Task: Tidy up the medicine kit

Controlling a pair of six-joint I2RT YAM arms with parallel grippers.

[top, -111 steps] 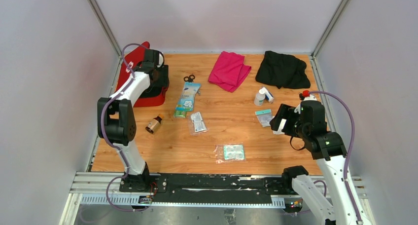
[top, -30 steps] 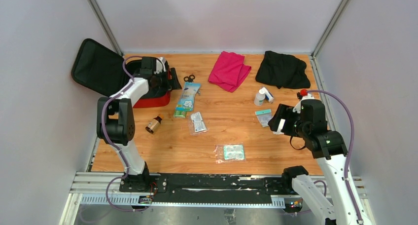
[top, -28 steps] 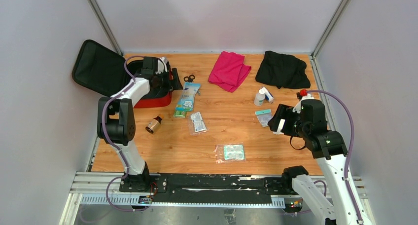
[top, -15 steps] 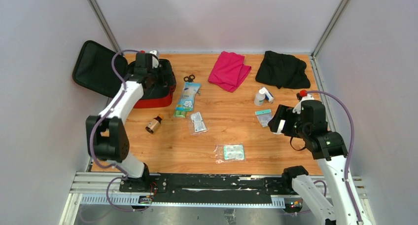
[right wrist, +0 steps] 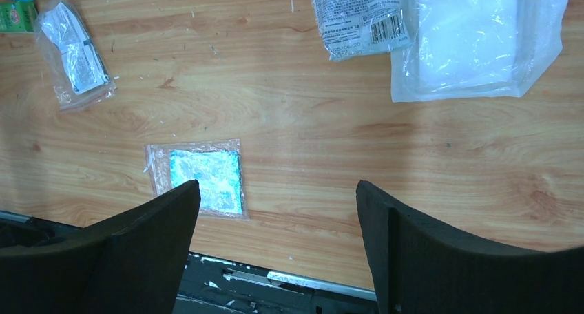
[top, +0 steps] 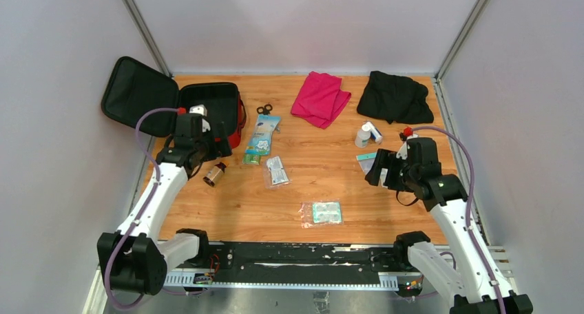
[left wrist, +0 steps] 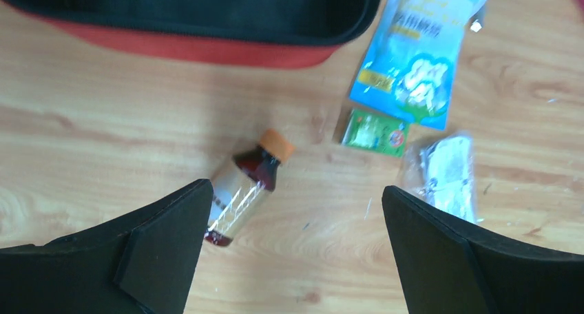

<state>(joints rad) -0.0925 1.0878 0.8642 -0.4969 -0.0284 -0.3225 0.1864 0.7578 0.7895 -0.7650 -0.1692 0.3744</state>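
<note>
Your left arm (top: 153,197) and right arm (top: 460,226) share one build: white tubular links set between chunky black joint housings. A lilac cable (top: 146,114) arcs off the left arm near the wrist and shows again by its lowest joint. The right arm's cable (top: 471,190) runs in one long curve along its outer side. You'll see a small red cap (top: 181,110) by each wrist. Both bases (top: 191,240) are black. On the left gripper (left wrist: 295,197) and right gripper (right wrist: 277,190), the fingers (left wrist: 165,238) are matte black wedges, broad and flat-faced, with curved edges and rounded tips.
</note>
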